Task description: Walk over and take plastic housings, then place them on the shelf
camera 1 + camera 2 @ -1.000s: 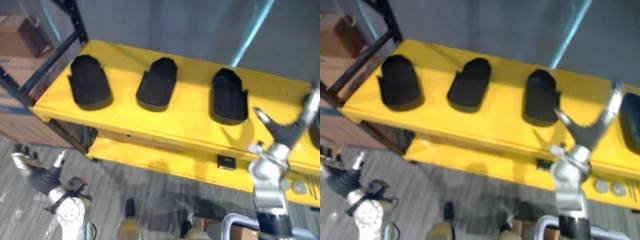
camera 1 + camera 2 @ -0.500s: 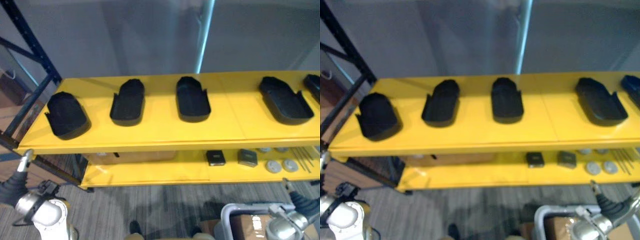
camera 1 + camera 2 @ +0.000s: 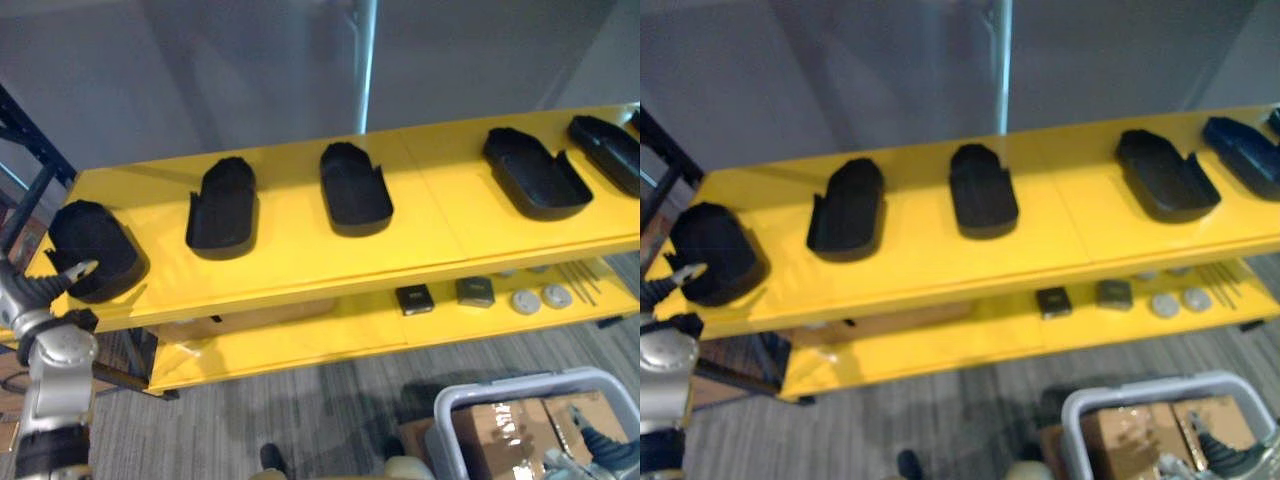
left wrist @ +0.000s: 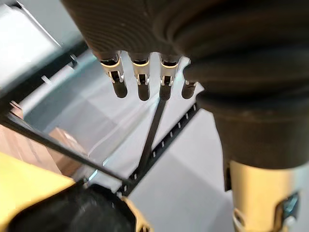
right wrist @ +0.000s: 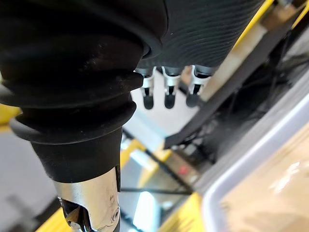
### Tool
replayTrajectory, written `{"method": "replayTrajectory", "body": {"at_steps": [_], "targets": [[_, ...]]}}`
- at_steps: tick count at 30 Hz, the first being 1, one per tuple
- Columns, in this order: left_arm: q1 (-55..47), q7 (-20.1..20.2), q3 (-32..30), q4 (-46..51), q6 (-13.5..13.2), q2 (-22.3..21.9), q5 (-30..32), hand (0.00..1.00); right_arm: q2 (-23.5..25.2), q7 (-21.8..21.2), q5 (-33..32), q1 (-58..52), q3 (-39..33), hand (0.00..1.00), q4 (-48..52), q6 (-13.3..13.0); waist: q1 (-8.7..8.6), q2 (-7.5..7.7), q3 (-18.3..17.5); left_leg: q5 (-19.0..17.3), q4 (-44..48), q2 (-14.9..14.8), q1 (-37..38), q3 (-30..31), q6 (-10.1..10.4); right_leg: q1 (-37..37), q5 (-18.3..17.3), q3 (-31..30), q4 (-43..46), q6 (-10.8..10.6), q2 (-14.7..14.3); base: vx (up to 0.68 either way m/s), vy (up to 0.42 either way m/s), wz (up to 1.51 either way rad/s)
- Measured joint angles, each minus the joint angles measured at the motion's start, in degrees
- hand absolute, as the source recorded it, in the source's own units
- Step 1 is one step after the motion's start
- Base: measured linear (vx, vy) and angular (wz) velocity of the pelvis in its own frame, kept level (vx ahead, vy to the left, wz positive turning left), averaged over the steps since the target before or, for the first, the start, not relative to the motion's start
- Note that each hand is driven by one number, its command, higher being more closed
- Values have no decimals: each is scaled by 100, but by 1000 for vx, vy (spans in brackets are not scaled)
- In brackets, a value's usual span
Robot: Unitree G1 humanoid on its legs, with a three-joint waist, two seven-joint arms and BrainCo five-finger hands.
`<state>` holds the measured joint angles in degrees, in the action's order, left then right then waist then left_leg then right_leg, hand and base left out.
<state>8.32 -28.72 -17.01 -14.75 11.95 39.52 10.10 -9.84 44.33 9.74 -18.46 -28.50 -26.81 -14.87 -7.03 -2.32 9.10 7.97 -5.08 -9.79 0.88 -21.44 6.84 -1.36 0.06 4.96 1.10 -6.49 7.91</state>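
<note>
Several black plastic housings lie in a row on the top level of the yellow shelf (image 3: 300,270): the leftmost housing (image 3: 92,250), a second housing (image 3: 222,205), a third housing (image 3: 353,188), and two more housings (image 3: 533,172) toward the right end. My left hand (image 3: 45,288) is raised at the shelf's left front corner, just in front of the leftmost housing, fingers (image 4: 140,82) straight and holding nothing. That housing (image 4: 72,215) shows past them in the left wrist view. My right hand (image 3: 605,455) hangs low at the right, open and empty, its fingers (image 5: 166,92) straight.
The lower shelf level carries two small dark boxes (image 3: 413,298), grey discs (image 3: 524,300) and thin rods (image 3: 580,280). A grey bin (image 3: 470,400) with cardboard boxes (image 3: 500,445) stands on the carpet at the lower right. A dark rack post (image 3: 30,190) stands at the left.
The camera has swung, so the shelf has shifted in view. My right hand, raised before the shelf a second ago, has dropped low by the bin. My left hand has risen to the shelf's corner.
</note>
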Motion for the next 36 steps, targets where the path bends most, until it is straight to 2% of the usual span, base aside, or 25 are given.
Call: {"method": "replayTrajectory", "body": {"at_steps": [4, 7, 9, 12, 15, 19, 26, 30, 34, 35, 36], "targets": [[446, 702, 312, -420, 314, 217, 237, 0, -44, -4, -4, 41, 1, 0, -168, -4, -28, 2, 53, -4, 1, -6, 4, -105, 5, 98, 17, -88, 68, -29, -6, 18, 2, -12], [694, 1116, 489, -705, 445, 375, 443, 0, -106, -5, -4, 115, 3, 0, -176, -6, -46, -4, 186, -3, 1, -10, 8, -130, 4, 149, 6, -170, 131, -14, -12, -15, 3, -7], [760, 1559, 562, -879, 762, 484, 523, 0, -153, -5, -8, 156, 43, 0, -243, -7, -107, -2, 197, -3, 0, -11, 9, -130, 4, 157, -24, -177, 143, 20, -14, 0, 0, 0], [870, 2058, 702, -1149, 1101, 630, 640, 0, -165, 16, -39, 185, 51, 0, -331, -6, -141, -18, 290, -3, 0, -10, -1, -133, 4, 197, -46, -192, 178, 14, -11, 0, 0, 0], [986, 2467, 702, -1414, 1297, 712, 681, 0, -167, 56, -110, 193, 53, 0, -331, -3, -150, -15, 322, -2, 0, -11, -32, -134, 4, 250, -52, -204, 216, 16, -12, 0, 0, 0], [1111, 2764, 702, -1765, 1366, 731, 711, 0, -167, 66, -110, 187, 54, 0, -341, 1, -162, -16, 326, -3, 0, -12, -33, -134, 4, 259, -60, -205, 230, 25, -13, 0, 0, 0], [1249, 3198, 700, -2025, 1358, 747, 1140, 0, -167, 79, -108, 195, 215, 0, -342, 4, -181, -4, 466, 12, 1, -15, -84, -134, 4, 362, -105, -213, 338, 19, -16, 0, 0, 0], [1248, 3527, 705, -2120, 1185, 746, 1516, 0, -167, 77, -102, 195, 236, 0, -341, 14, -180, 2, 471, 17, 2, -15, -83, -135, 10, 363, -107, -210, 353, 22, -16, 16, 0, 0], [1278, 3646, 704, -2357, 1067, 747, 1568, 0, -186, 76, -104, 195, 264, 0, -341, 15, -176, -81, 550, 16, 5, -10, -68, -142, 10, 346, -113, -196, 353, 21, -11, 8, 0, 0], [1278, 3671, 705, -2389, 1047, 747, 1565, 100, -187, 71, -105, 195, 264, 0, -341, 18, -175, -121, 590, 16, 6, -11, -66, -143, 11, 347, -115, -193, 353, 17, -12, 0, 0, 0], [1283, 3674, 704, -2433, 1019, 747, 1565, 100, -199, 66, -105, 196, 264, 0, -341, 18, -174, -152, 624, 15, 6, -11, -59, -146, 10, 342, -119, -192, 356, 14, -11, 0, 0, 0]]}}
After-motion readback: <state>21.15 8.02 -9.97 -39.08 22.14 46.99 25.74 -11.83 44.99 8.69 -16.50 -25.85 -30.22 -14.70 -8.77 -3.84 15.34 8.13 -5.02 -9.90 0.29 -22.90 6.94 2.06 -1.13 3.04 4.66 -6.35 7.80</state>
